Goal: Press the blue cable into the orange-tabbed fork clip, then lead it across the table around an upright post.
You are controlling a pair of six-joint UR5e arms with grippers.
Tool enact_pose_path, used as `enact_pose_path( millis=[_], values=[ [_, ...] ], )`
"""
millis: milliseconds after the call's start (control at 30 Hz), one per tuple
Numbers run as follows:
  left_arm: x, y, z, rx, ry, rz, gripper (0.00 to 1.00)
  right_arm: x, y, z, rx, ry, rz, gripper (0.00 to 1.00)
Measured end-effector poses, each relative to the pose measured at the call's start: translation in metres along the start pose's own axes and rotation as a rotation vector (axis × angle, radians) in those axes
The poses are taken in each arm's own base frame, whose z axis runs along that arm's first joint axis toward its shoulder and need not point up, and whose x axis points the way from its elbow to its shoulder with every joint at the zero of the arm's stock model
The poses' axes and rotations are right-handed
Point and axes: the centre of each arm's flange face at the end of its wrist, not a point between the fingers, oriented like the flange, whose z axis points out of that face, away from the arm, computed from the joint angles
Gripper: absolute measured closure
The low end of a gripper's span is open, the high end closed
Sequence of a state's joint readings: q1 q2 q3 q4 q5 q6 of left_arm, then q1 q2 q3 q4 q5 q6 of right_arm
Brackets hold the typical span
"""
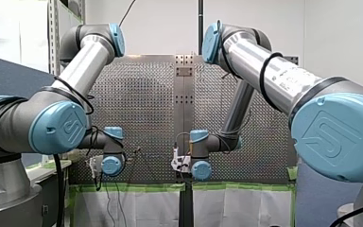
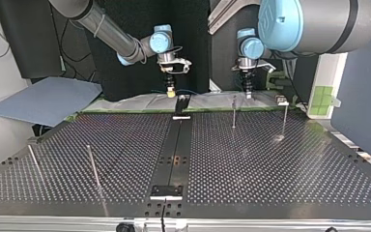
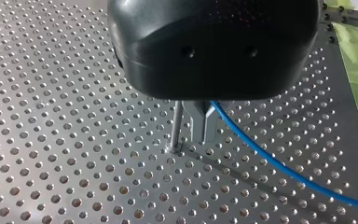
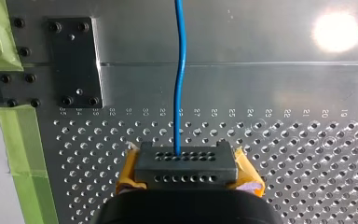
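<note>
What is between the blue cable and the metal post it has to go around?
Nothing extra that I can see. In the left wrist view, the blue cable leads out of my left gripper, and the upright post stands right beside its metal fingers, on the side away from the cable. Only the perforated table lies around them.

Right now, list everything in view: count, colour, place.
cable: one, blue, from my left gripper over the table to my right gripper.
posts: four, metal, upright; two at the top view's far right, two at its near left.
table: one, grey, perforated, black strip down its middle.
sheet: one, blue, off the table at the top view's left.
tape: green, along the table's edges.
left gripper: one, black, metal fingers, shut on cable beside a post.
right gripper: one, yellow pads, shut on cable.
</note>
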State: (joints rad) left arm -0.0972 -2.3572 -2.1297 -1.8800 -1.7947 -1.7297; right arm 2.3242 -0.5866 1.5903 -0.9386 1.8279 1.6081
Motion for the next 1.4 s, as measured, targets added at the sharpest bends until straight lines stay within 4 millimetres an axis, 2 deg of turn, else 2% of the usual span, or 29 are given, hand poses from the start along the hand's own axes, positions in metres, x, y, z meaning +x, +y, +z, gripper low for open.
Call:
enact_pose_path(
  millis=[400,767,1400],
  values=[
    [-0.003,-0.004,0.018,0.017,0.022,-0.014,1.0,0.008,-0.003,0.012,-0.001,-0.007,-0.006,1.0],
    [0.005,-0.002,0.029,0.019,0.058,-0.019,1.0,0.007,0.001,0.014,-0.012,-0.036,-0.026,1.0],
    [-0.013,-0.008,0.073,0.016,0.079,-0.042,1.0,0.024,0.013,0.041,-0.033,0.02,-0.016,1.0]
  ],
)
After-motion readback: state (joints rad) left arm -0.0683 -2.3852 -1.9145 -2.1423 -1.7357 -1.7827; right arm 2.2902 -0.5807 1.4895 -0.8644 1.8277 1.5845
